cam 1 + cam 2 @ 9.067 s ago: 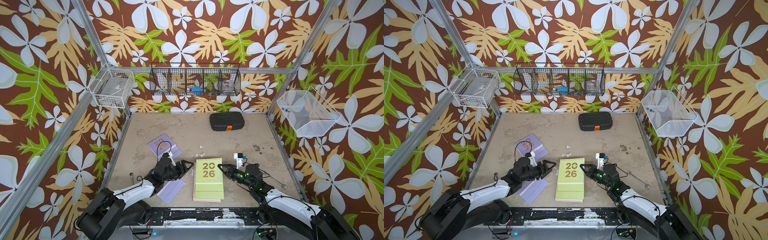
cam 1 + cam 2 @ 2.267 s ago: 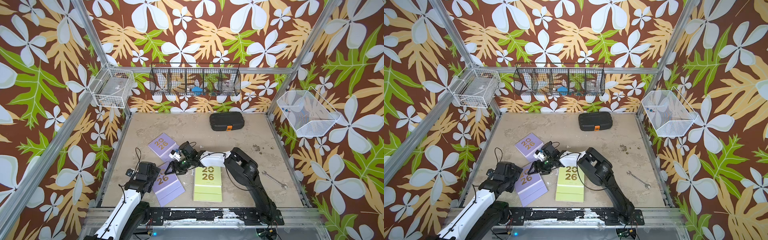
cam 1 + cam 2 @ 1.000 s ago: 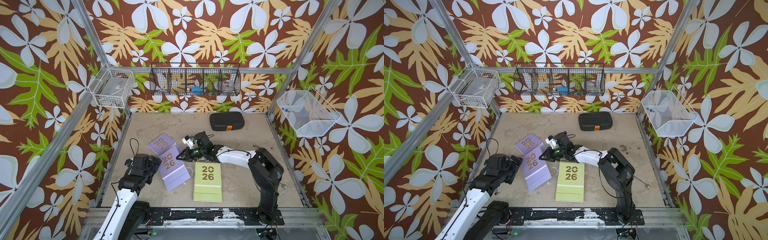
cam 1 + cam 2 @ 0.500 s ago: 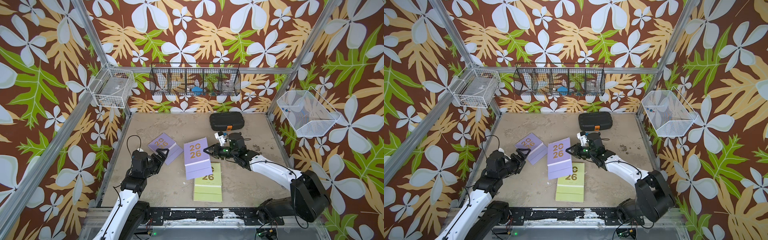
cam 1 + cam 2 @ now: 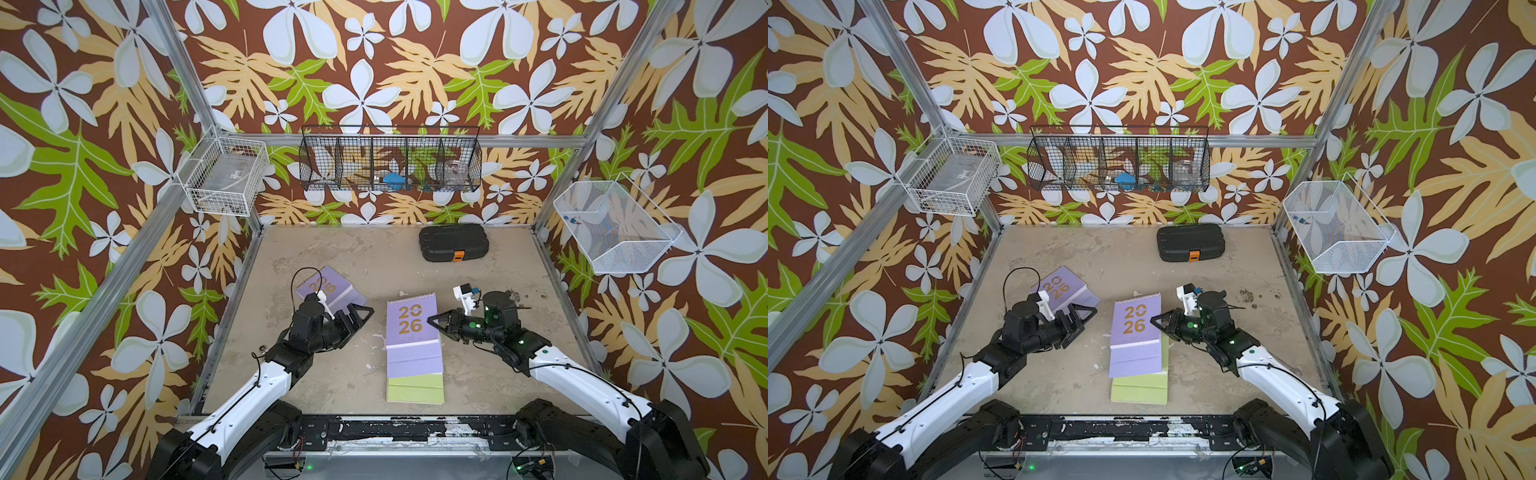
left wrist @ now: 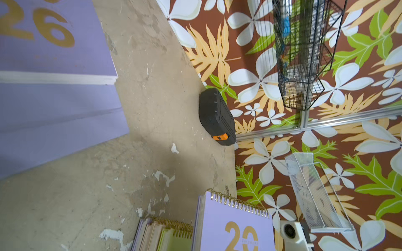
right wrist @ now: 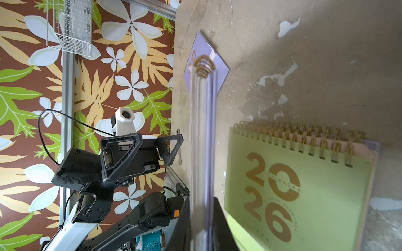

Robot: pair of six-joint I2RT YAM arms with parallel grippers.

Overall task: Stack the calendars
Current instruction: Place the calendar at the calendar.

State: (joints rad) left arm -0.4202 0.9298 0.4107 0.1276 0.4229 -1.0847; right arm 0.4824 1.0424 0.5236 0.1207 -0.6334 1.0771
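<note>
My right gripper (image 5: 434, 322) is shut on the right edge of a lilac calendar (image 5: 411, 328) with a gold "2026". It holds the calendar tilted over a stack topped by a lime green calendar (image 5: 415, 388), and only the green cover's near end shows in both top views. In the right wrist view the held calendar (image 7: 203, 141) stands edge-on between the jaws, beside the green cover (image 7: 293, 184). My left gripper (image 5: 361, 318) is open and empty, left of the stack. Another lilac calendar (image 5: 328, 286) lies flat just behind it.
A black ribbed case (image 5: 454, 243) with an orange latch sits at the back of the table. Wire baskets hang on the back wall (image 5: 390, 160), the left wall (image 5: 224, 176) and the right wall (image 5: 611, 226). A small wrench (image 7: 178, 147) lies near the table's left edge.
My right gripper has carried the lilac calendar rightward from beside the other lilac one to over the green-topped stack. My left gripper, still open, has swung in toward the middle.
</note>
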